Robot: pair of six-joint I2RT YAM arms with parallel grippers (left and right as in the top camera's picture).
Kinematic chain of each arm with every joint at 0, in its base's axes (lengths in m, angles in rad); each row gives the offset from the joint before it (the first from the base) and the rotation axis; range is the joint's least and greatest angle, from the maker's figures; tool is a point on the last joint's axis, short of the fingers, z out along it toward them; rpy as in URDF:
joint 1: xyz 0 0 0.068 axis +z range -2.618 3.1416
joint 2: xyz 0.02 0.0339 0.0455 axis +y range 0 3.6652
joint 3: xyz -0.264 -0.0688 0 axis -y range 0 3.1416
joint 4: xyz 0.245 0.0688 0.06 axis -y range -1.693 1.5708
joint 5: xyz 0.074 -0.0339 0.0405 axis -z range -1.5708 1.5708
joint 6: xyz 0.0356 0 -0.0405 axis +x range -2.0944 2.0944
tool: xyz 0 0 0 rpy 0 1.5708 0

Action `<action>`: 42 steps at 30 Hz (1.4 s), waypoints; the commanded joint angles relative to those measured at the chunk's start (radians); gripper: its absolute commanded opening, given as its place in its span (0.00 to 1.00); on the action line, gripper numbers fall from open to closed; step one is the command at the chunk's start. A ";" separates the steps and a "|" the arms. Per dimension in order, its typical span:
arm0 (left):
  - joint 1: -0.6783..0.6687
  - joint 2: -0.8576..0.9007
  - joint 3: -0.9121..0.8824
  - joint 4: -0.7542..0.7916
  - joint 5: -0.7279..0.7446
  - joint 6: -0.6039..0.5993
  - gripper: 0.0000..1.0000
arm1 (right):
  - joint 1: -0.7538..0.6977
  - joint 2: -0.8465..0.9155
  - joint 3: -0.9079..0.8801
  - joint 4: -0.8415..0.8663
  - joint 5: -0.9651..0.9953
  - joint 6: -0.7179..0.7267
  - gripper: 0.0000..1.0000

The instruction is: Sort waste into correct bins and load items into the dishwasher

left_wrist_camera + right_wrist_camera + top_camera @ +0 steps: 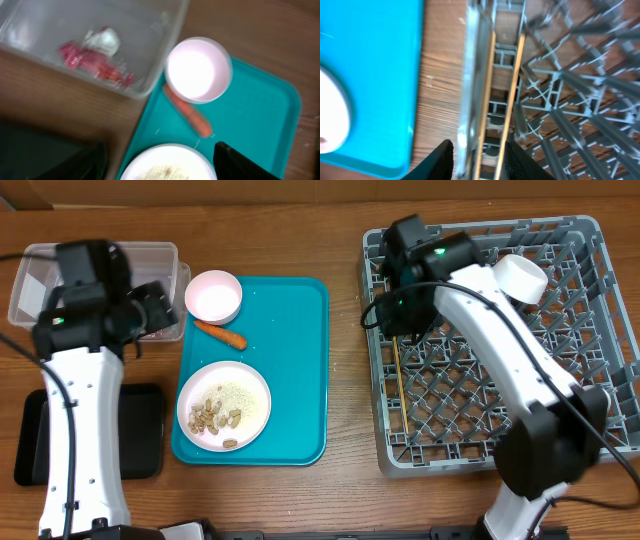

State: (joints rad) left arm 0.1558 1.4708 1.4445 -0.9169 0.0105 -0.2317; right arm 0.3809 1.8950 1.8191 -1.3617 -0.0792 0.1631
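The clear tub [40, 280] holds the red wrapper [92, 65] and the silvery scrap [102, 39]. On the teal tray lie an empty white bowl [213, 296], the carrot [220, 333] and a bowl of peanuts and rice [224, 405]. My left gripper [150, 308] is open and empty; in the left wrist view [160, 167] it hangs over the tray's left edge. The chopsticks [397, 380] lie in the grey rack [590, 240] along its left wall. My right gripper [480, 162] is open, straddling the chopsticks [512, 95]. The white cup [520, 277] sits in the rack.
The black tray [140, 430] lies at the front left, partly under my left arm. The teal tray [300, 360] is in the middle, between the tub and the rack. Bare wood separates the tray and the rack.
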 commanded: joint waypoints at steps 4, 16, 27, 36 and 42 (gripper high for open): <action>-0.167 0.126 0.006 0.198 -0.019 0.053 0.71 | -0.097 -0.288 0.082 -0.035 0.037 0.081 0.44; -0.224 0.452 0.006 0.416 -0.073 0.098 0.71 | -0.481 -0.425 0.082 -0.219 0.033 0.073 0.56; -0.300 0.596 0.006 0.447 -0.069 0.109 0.67 | -0.481 -0.425 0.082 -0.231 0.033 0.074 0.55; -0.361 0.593 0.006 0.399 -0.065 0.108 0.04 | -0.481 -0.425 0.082 -0.232 0.033 0.073 0.55; -0.454 0.554 0.006 0.232 0.136 0.097 0.04 | -0.481 -0.425 0.082 -0.222 0.034 0.073 0.55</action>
State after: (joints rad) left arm -0.2352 2.0415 1.4555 -0.6144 -0.0368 -0.1230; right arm -0.0982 1.4773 1.8870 -1.5940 -0.0475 0.2352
